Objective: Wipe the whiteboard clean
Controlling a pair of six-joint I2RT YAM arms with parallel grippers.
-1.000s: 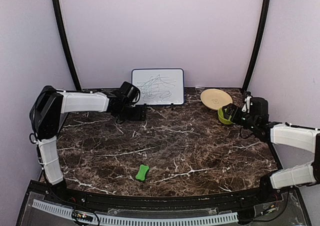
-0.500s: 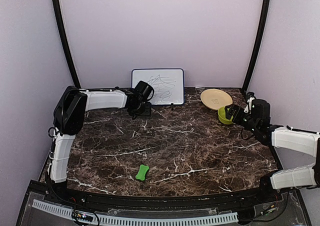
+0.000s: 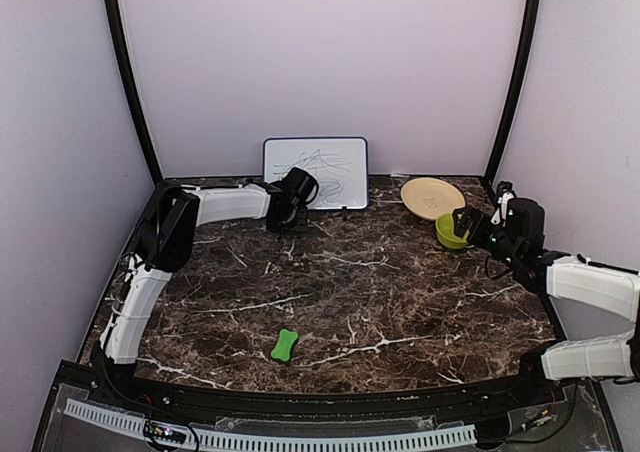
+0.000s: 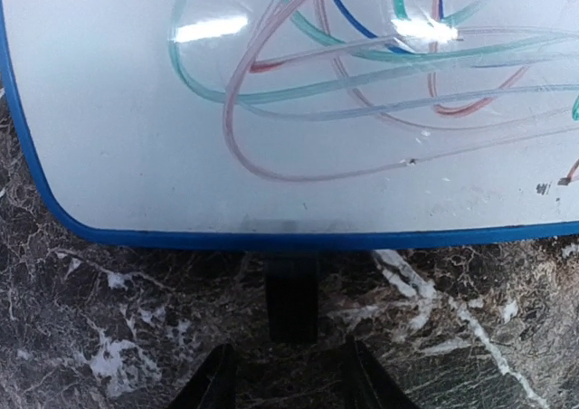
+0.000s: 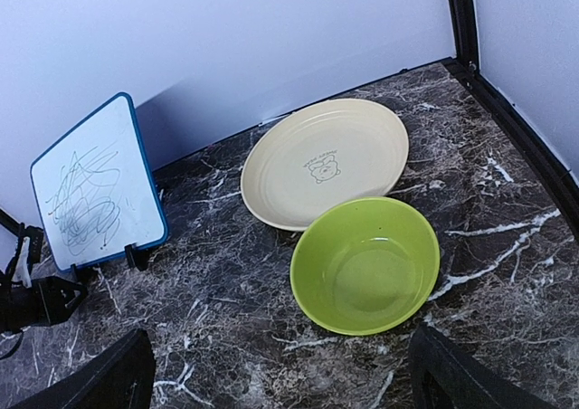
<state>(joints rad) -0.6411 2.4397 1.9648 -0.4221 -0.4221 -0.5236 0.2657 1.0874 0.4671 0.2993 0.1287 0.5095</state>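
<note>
Whiteboard [image 3: 338, 164] stands upright at back of table [image 3: 400, 292], by rear wall, covered w/ scribbles. Left claw [image 4: 289, 382] is low, right in front of board's bottom-left edge, fingers partly apart w/ nothing held; board's black foot [image 4: 291, 296] is just ahead. Right claw [image 5: 280, 386] is spread wide, empty, near green bowl [image 5: 365, 266], just beside tan plate [image 5: 326, 160]. Green eraser [image 3: 285, 345] lies well apart, near front.
</note>
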